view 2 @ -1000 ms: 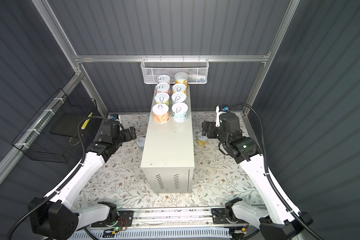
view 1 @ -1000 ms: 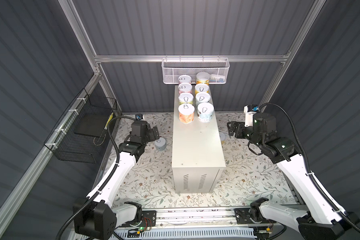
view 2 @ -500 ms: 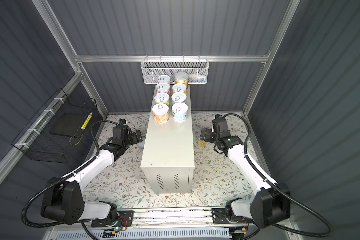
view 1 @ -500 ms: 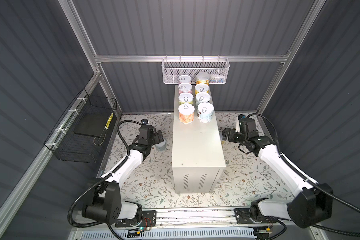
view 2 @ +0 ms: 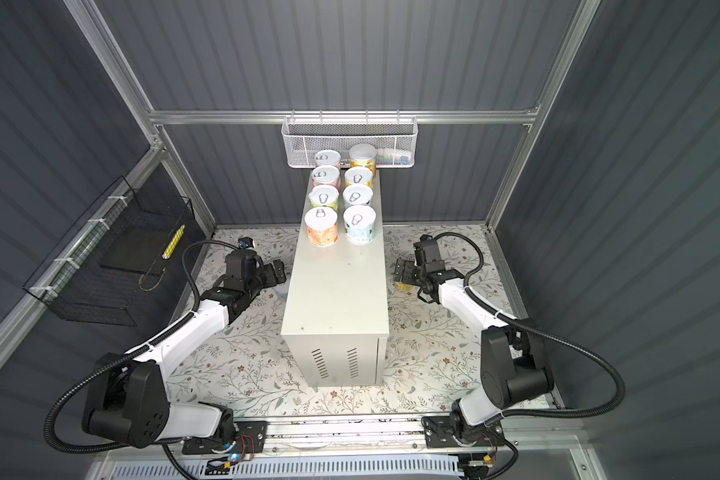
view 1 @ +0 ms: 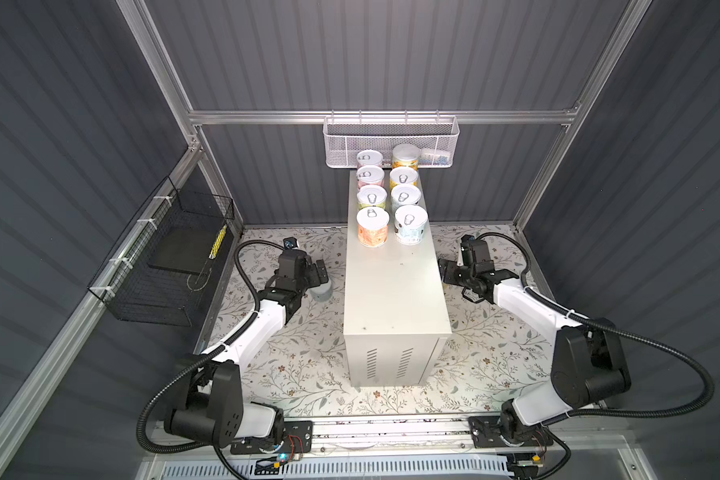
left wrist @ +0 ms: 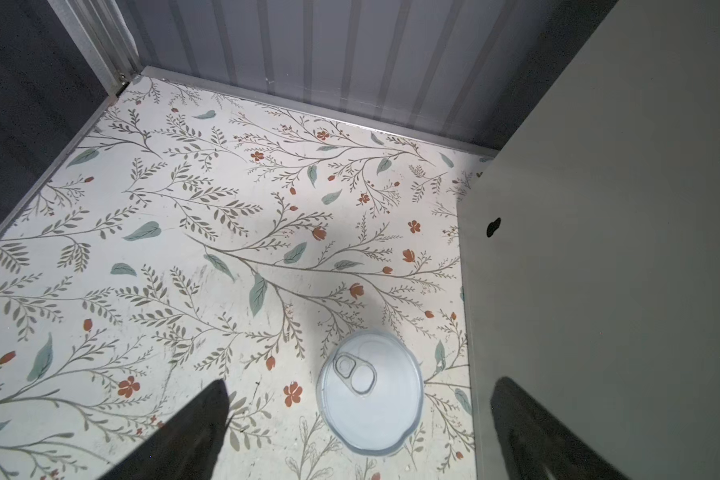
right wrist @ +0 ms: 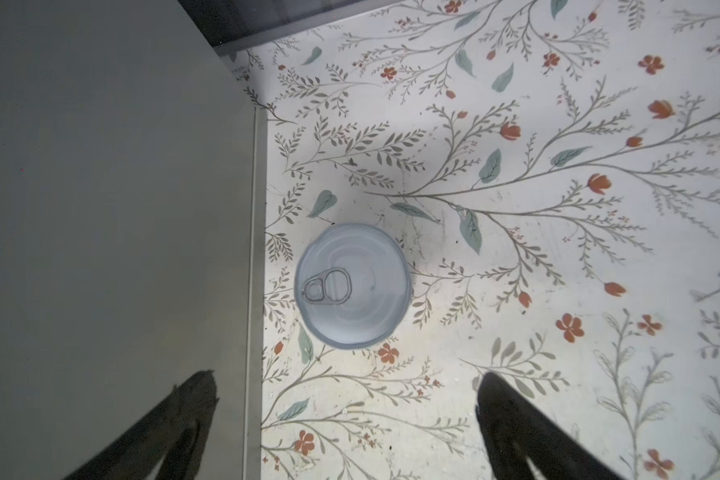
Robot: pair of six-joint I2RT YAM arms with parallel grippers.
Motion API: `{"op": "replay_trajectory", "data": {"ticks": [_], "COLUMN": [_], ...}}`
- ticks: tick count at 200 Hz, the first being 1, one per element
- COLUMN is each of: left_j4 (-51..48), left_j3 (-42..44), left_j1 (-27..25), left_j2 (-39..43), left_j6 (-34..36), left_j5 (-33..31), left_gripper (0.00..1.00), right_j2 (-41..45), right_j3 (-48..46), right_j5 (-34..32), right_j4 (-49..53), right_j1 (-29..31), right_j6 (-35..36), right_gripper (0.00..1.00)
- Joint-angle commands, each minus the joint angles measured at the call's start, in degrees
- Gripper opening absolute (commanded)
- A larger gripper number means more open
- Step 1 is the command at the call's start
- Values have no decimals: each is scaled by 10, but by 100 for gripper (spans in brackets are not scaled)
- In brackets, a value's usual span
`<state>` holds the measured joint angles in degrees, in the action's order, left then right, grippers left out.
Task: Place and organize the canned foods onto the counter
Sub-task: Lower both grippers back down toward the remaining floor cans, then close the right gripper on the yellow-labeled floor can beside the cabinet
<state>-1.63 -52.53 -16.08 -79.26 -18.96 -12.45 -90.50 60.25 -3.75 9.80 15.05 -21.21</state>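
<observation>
Hanging on the left wall is a black wire basket [view 1: 159, 282]. Beside it, the left fingers [left wrist: 200, 424] stand wide apart above the floral surface [left wrist: 184, 249], gripping nothing. A pale blue can [left wrist: 371, 399] stands upright below them, between the two tips and touching neither, just beside the left side of the table [view 1: 395, 299]. This cream table fills the middle. Eight cans [view 1: 371, 198] stand upright at its far end in two columns of four, under a white mesh basket [view 1: 391, 143] on the back wall. Right of the table, the right fingers [right wrist: 512, 415] are also spread wide and empty. They hover over another can [right wrist: 352, 286], which stands upright on the floral surface just beside the table's right side, clear of both tips.
</observation>
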Motion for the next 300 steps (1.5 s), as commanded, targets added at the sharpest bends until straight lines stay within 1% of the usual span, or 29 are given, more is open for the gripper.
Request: {"op": "replay_trajectory", "data": {"ticks": [1,38,66,99,125,151,179,258,300], "left_j4": [4,8,8,7,8,8,8,13,11], "left_j3": [4,8,5,-2,-3,-1,1,-1,1], "left_j1": [-2,-2,-2,-2,-2,-2,-2,-2,-2], "left_j2": [-2,-6,-12,-20,-21,-20,-20,-26,-24], "left_j6": [-11,-16,-16,-14,-12,-12,-10,-12,-13], "left_j5": [24,34,36,40,41,41,39,43,44], "left_gripper": [99,99,99,99,98,98,98,98,98], "right_j2": [-22,-71,-107,-136,-170,-192,-223,-248,-269], "right_j3": [-7,16,44,56,91,107,139,144,151], "right_j5": [10,16,4,15,12,12,7,10,12], "right_j4": [-37,-46,-30,-49,-25,-25,6,19,21], "right_j1": [-5,-10,-10,-11,-11,-11,-10,-10,-8], "right_j6": [1,7,7,9,7,4,1,-33,-51], "right_gripper": [99,99,99,99,99,99,98,93,89]}}
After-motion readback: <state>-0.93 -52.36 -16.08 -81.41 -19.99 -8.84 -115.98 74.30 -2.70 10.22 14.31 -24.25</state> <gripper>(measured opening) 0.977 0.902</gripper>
